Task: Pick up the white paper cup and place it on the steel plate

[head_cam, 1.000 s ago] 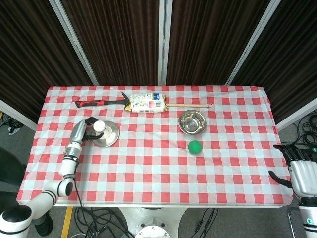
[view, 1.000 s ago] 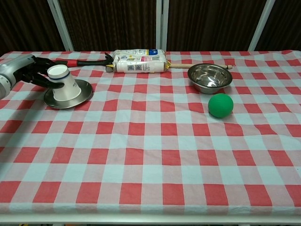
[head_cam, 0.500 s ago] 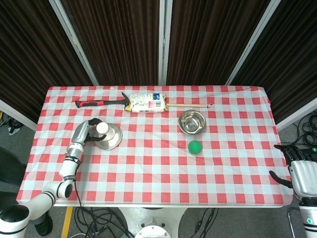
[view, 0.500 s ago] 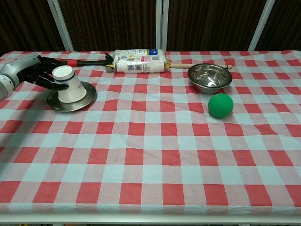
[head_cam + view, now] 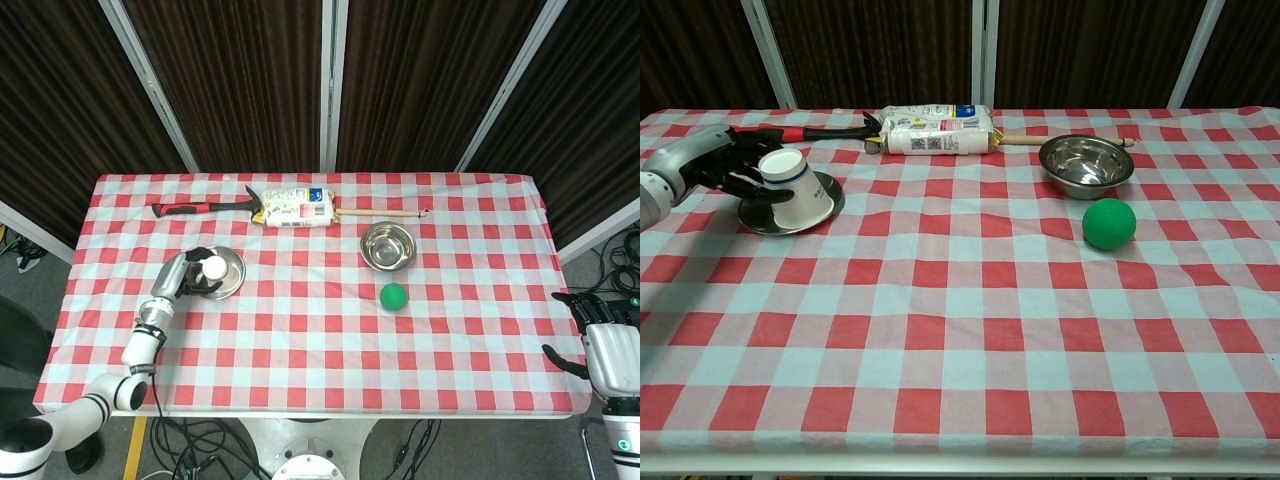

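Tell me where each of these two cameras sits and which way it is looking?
Head view: high above the near table edge, looking steeply down at the red-checked tablecloth; shows the left hand and arm, and the right hand beside the table.
Chest view: low at the near edge, looking across; shows only the left hand.
Both share the white paper cup, steel plate and green ball.

A lab: dark curtain panels (image 5: 230, 80), floor cables (image 5: 200, 440), checkered table (image 5: 320, 340).

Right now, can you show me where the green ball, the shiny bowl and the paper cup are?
green ball (image 5: 1109, 223), chest view, middle of its front.
steel bowl (image 5: 1086, 166), chest view, inside wall.
white paper cup (image 5: 798, 193), chest view, its side wall.
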`<action>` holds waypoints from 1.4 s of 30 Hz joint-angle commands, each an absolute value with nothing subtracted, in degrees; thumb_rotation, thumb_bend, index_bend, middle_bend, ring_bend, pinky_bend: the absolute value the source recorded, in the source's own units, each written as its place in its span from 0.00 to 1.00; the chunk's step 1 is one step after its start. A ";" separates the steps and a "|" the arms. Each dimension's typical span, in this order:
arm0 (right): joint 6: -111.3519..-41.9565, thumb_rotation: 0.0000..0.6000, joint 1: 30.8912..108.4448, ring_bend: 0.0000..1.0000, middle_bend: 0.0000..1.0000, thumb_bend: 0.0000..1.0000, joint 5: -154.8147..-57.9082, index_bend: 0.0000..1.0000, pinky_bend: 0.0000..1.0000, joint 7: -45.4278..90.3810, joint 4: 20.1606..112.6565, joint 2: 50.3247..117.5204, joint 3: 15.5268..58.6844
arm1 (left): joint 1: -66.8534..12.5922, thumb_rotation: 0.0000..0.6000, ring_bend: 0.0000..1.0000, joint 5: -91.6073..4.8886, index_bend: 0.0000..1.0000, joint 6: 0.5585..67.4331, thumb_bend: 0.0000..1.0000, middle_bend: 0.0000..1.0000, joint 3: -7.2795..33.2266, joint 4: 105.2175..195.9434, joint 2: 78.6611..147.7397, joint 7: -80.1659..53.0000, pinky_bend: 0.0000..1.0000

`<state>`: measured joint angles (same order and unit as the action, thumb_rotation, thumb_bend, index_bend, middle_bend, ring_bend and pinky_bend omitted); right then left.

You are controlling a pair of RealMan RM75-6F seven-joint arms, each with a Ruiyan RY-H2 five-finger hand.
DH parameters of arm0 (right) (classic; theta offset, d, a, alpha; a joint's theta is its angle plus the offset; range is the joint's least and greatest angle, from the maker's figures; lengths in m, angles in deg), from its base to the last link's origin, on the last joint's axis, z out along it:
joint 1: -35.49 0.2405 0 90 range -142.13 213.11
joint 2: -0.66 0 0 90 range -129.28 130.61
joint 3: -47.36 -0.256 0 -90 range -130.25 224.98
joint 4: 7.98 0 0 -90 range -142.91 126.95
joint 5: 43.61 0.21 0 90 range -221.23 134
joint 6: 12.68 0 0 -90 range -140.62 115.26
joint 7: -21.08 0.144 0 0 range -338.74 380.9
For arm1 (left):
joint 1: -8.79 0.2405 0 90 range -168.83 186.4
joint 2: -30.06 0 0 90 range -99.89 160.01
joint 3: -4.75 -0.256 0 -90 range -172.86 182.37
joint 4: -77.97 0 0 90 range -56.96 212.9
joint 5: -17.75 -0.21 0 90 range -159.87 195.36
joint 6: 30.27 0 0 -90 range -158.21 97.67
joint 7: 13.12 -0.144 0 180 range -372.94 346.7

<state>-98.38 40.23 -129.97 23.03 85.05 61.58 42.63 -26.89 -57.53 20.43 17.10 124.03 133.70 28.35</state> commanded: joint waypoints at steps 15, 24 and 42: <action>-98.60 1.00 40.14 0.18 0.27 0.07 -130.14 0.24 0.31 22.58 85.60 61.42 42.72 | -29.76 1.00 0.28 -53.61 0.44 15.75 0.26 0.43 20.40 114.43 136.93 27.97 0.25; -98.92 1.00 39.96 0.18 0.28 0.07 -130.13 0.24 0.31 22.89 85.38 61.39 42.68 | -26.69 1.00 0.28 -57.95 0.44 22.24 0.26 0.43 17.82 125.54 132.21 29.76 0.25; -99.50 1.00 39.55 0.18 0.28 0.07 -130.71 0.24 0.31 23.53 84.98 61.60 43.01 | -30.20 1.00 0.22 -42.66 0.43 12.06 0.26 0.42 27.85 109.26 135.76 24.39 0.22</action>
